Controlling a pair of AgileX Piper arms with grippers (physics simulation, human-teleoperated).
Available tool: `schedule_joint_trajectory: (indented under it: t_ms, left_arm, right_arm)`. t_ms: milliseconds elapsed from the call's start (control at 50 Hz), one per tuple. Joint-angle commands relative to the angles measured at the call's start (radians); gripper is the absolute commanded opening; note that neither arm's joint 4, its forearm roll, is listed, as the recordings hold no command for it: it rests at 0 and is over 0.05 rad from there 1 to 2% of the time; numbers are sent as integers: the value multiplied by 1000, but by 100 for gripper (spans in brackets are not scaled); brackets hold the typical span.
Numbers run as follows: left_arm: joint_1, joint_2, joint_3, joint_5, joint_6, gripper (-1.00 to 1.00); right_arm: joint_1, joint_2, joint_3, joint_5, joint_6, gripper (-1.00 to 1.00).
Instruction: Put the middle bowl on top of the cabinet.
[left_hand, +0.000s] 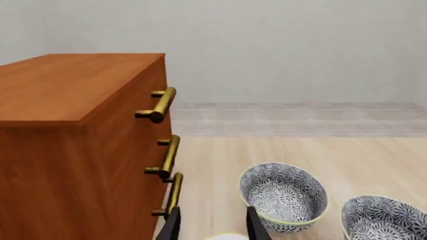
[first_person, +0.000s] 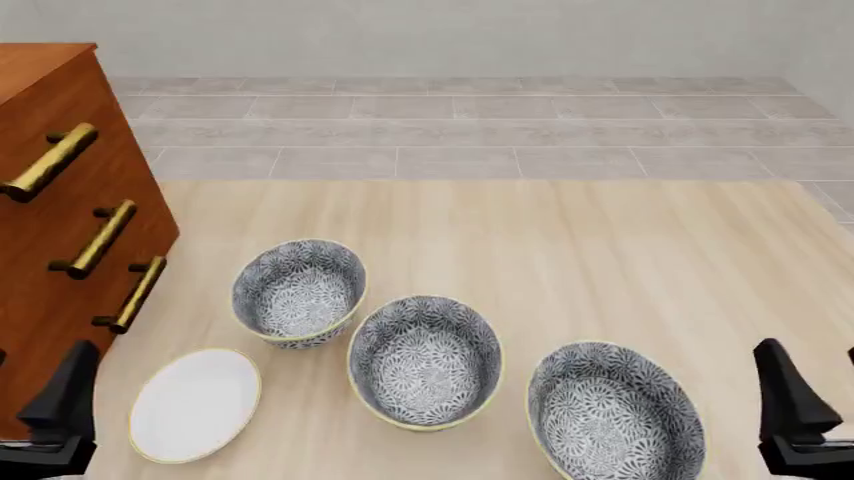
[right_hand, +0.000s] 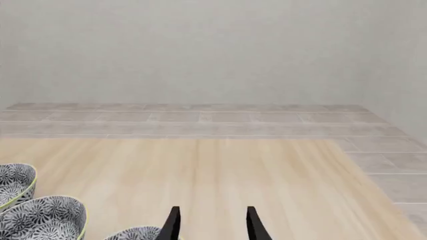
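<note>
Between two look-alike bowls (first_person: 298, 291), middle bowl (first_person: 424, 360)

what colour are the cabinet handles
Brass-gold bar handles on the reddish-brown cabinet; clearest in the left wrist view.

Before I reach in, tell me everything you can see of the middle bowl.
The middle bowl is round and deep, with a dark grey-and-white floral pattern inside and out and a thin yellowish rim. It looks like glazed ceramic. It sits upright and empty on the light wooden table, second in a diagonal row of three look-alikes. Its rim comes very close to the left bowl; contact cannot be told. Neither gripper touches it.
</note>
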Motion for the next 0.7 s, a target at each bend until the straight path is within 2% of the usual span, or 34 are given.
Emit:
schedule_joint_trajectory:
  t_ms: [20, 120, 280, 380, 400, 420, 520, 700]
  left_arm:
    - [-16, 13, -4, 3, -10, 100]
    - [-13, 26, -9, 5, -8, 100]
    - [-38, 19, -36, 70, -2, 100]
    - [-69, 130, -78, 73, -1, 100]
    - [-94, 206, -81, 52, 1, 100]
    - [-115, 219, -89, 57, -31, 100]
    - [-136, 310, -121, 67, -27, 100]
    - [-172, 393, -189, 131, -14, 100]
  right_arm:
    - [-4, 18, 5, -17, 9, 100]
    - [-9, 20, 6, -18, 11, 100]
    - [-20, 2, 6, 1, 10, 100]
    - [-29, -1, 5, 3, 8, 100]
    - [-27, -1, 6, 5, 13, 100]
    - [-27, -1, 6, 6, 14, 100]
    - [-33, -1, 6, 10, 12, 100]
    - [-37, -2, 7, 19, 19, 100]
